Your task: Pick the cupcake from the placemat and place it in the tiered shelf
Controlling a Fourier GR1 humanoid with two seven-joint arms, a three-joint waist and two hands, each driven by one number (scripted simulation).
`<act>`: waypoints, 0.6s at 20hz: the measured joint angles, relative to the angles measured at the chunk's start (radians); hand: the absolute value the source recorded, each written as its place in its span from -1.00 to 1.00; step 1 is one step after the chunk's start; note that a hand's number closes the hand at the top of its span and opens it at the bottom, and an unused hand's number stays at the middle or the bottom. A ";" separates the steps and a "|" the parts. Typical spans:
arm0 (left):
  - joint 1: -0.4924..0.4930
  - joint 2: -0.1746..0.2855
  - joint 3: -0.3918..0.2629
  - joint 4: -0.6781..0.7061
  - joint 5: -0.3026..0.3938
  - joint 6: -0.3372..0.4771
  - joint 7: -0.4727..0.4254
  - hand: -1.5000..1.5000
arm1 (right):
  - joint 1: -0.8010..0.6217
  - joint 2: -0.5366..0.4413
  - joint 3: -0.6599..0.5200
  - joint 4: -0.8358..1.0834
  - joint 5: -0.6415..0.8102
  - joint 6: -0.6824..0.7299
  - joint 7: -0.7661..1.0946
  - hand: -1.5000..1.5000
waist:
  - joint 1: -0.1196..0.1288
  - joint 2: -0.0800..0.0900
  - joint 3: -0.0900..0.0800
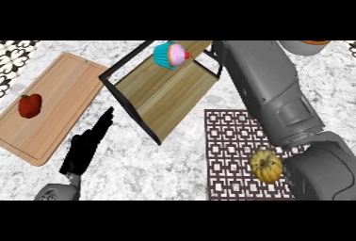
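view: head view, steeply down on a marble desk (153,160)
cupcake (170,55): teal wrapper, pink frosting, red bit on the frosting; sits on the wooden top board of the tiered shelf, at its far end; looks tipped, wrapper toward view left, frosting toward view right; well apart from the placemat
tiered shelf (163,92): black frame, wood boards, set diagonally in the middle of the desk, between the cutting board and the placemat
placemat (233,136): brown lattice pattern, lower right, just beside the shelf's near corner; right arm covers part of it
small pumpkin (266,165): yellow-brown, lies on the placemat near its near edge, close to the right arm
right forearm (268,89): grey, runs from lower right up over the placemat to the shelf's far end; its tip is near the cupcake, strip of wood showing between them, not touching
right hand: does not show, hidden past the forearm's far end; cannot tell its state
left hand (84,148): black, lower left, over bare desk between cutting board and shelf; fingers (104,121) straight, released, pointing up-right, holding nothing
cutting board (62,89): light wood, left side, angled
red item (30,104): on the cutting board's left part, maybe a pepper, cannot tell
bowl (306,47): top right edge, cut off by the view, orange rim
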 measured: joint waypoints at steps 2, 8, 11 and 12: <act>0.003 -0.002 -0.002 -0.005 -0.002 0.002 0.002 0.00 | 0.007 -0.046 -0.030 -0.006 -0.017 -0.038 -0.014 -1.00 | -0.002 0.001 0.000; -0.004 0.000 0.011 -0.021 0.005 0.005 0.032 0.00 | 0.052 -0.213 -0.084 0.007 -0.034 -0.111 -0.001 -1.00 | -0.015 -0.001 0.001; 0.010 -0.002 0.008 -0.031 0.001 0.006 0.027 0.00 | 0.085 -0.323 -0.093 0.027 -0.033 -0.063 0.009 -1.00 | -0.013 0.000 0.001; 0.011 -0.008 0.004 -0.029 -0.003 0.010 0.024 0.00 | 0.096 -0.354 -0.097 0.032 -0.035 -0.040 0.003 -1.00 | -0.013 0.001 0.001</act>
